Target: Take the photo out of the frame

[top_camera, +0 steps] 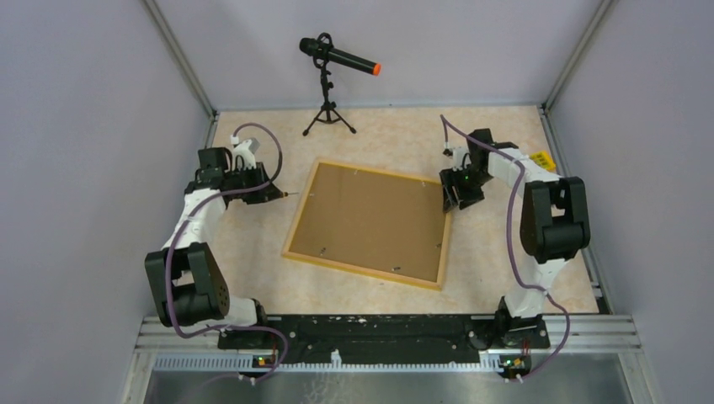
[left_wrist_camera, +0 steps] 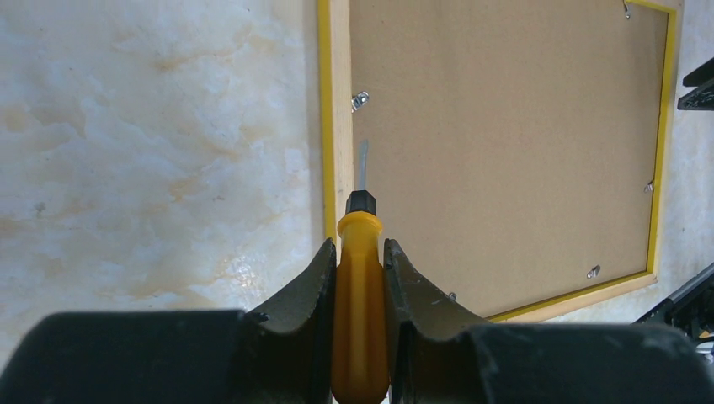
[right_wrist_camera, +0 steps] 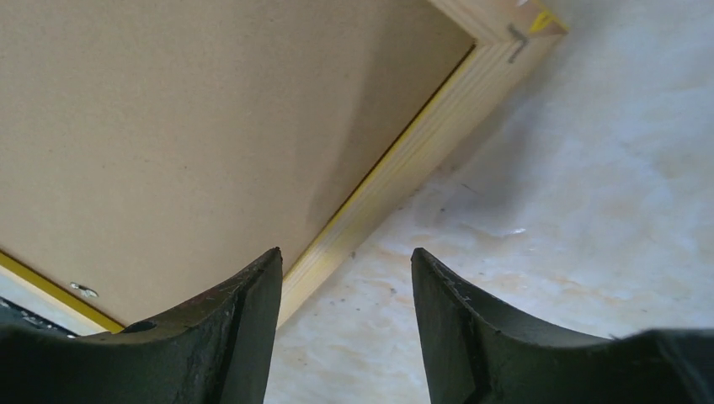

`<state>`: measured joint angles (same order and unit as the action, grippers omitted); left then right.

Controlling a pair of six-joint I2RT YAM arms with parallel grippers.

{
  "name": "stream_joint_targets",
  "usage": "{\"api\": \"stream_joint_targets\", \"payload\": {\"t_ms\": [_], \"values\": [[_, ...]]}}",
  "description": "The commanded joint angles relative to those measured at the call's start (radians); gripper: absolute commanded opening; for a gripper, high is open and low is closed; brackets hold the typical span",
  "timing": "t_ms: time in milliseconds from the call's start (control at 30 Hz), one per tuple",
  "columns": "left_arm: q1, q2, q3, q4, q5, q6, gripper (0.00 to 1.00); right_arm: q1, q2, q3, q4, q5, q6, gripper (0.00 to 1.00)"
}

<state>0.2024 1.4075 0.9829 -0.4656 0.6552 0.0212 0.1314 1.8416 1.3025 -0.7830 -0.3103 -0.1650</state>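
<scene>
The frame [top_camera: 370, 223] lies face down in the middle of the table, brown fibreboard back up, with small metal clips round its pale wood edge. The photo is hidden under the backing. My left gripper [top_camera: 274, 194] is just off the frame's left edge, shut on a yellow-handled screwdriver [left_wrist_camera: 360, 286]. Its shaft points over the frame's left rail [left_wrist_camera: 339, 126], short of a clip [left_wrist_camera: 360, 100]. My right gripper [top_camera: 459, 198] is open and empty at the frame's right edge [right_wrist_camera: 396, 168]. In its wrist view the gripper [right_wrist_camera: 345, 252] has one finger over the rail and the other over the table.
A microphone on a small tripod [top_camera: 330, 76] stands at the back, left of centre. A small yellow block [top_camera: 541, 160] lies at the far right behind my right arm. Grey walls close in the table on the left, the right and the back.
</scene>
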Motion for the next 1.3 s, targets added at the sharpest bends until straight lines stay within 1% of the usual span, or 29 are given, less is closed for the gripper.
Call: {"api": "stream_joint_targets", "payload": {"t_ms": [0, 133, 267, 333, 400, 467, 600, 700, 767, 800, 833, 933, 1000, 1067, 1133, 1267], "values": [[-0.003, 0.000, 0.065, 0.021, -0.003, 0.024, 0.00, 0.017, -0.014, -0.008, 0.086, -0.035, 0.109, 0.56], [-0.002, -0.006, 0.067, 0.021, -0.002, 0.024, 0.00, 0.020, 0.036, -0.004, 0.113, -0.057, 0.131, 0.53], [-0.004, -0.004, 0.067, 0.012, 0.005, 0.043, 0.00, 0.020, 0.096, 0.030, 0.099, 0.005, 0.116, 0.43], [-0.015, 0.005, 0.082, -0.018, 0.008, 0.072, 0.00, 0.021, 0.120, 0.057, 0.083, 0.050, 0.096, 0.39], [-0.028, 0.013, 0.099, -0.041, 0.002, 0.098, 0.00, 0.019, 0.151, 0.092, 0.068, 0.103, 0.058, 0.35], [-0.042, 0.022, 0.116, -0.058, -0.007, 0.115, 0.00, 0.014, 0.185, 0.137, 0.053, 0.139, 0.005, 0.29], [-0.112, 0.037, 0.152, -0.095, -0.056, 0.173, 0.00, -0.008, 0.243, 0.243, 0.022, 0.152, -0.063, 0.18], [-0.190, 0.049, 0.178, -0.110, -0.123, 0.236, 0.00, -0.018, 0.275, 0.327, 0.009, 0.141, -0.099, 0.15], [-0.241, 0.061, 0.203, -0.130, -0.158, 0.288, 0.00, -0.019, 0.296, 0.384, -0.012, 0.110, -0.113, 0.15], [-0.261, 0.072, 0.223, -0.148, -0.173, 0.316, 0.00, -0.019, 0.302, 0.411, -0.022, 0.085, -0.122, 0.17], [-0.275, 0.085, 0.245, -0.171, -0.189, 0.344, 0.00, -0.019, 0.302, 0.421, -0.022, 0.072, -0.125, 0.20], [-0.315, 0.144, 0.340, -0.263, -0.246, 0.418, 0.00, -0.021, 0.293, 0.460, -0.050, 0.026, -0.141, 0.34], [-0.332, 0.192, 0.411, -0.355, -0.269, 0.464, 0.00, -0.028, 0.276, 0.475, -0.077, 0.000, -0.138, 0.41], [-0.350, 0.229, 0.465, -0.402, -0.314, 0.490, 0.00, -0.036, 0.245, 0.464, -0.100, -0.031, -0.127, 0.47], [-0.372, 0.250, 0.500, -0.412, -0.368, 0.536, 0.00, -0.041, 0.212, 0.429, -0.113, -0.047, -0.119, 0.51], [-0.427, 0.306, 0.575, -0.467, -0.492, 0.644, 0.00, -0.051, 0.151, 0.324, -0.129, -0.127, -0.080, 0.53]]}}
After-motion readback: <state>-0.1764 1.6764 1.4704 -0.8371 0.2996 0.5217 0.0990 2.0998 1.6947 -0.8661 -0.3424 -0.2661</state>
